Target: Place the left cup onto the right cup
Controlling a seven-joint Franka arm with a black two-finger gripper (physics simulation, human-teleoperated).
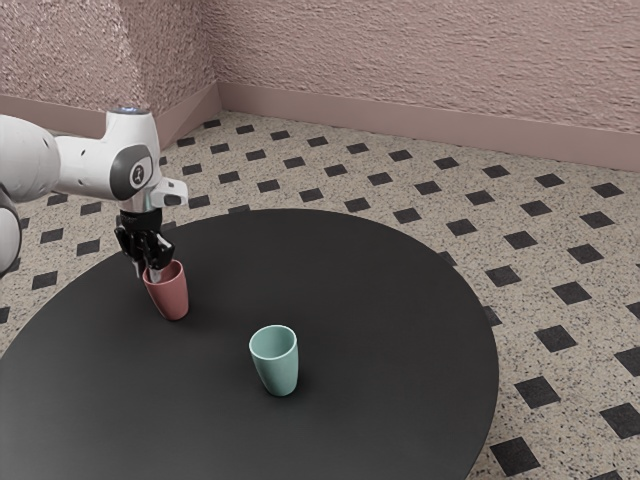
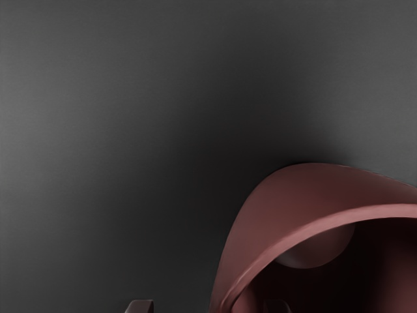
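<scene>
The red cup [image 1: 170, 292] is seen upright on the round black table [image 1: 380, 300], well apart from the green cup [image 1: 273, 360], toward the exterior view's left and farther back from it. The green cup is also set upright, with nothing resting on it. The gripper [image 1: 153, 268] is lowered onto the red cup's rim on the side away from the green cup. Its fingers [image 2: 140, 306] are spread astride the cup wall [image 2: 293, 208], one outside and one inside, and a gap is shown between the outer finger and the wall. Bare table [image 2: 130, 130] is seen beyond the red cup.
</scene>
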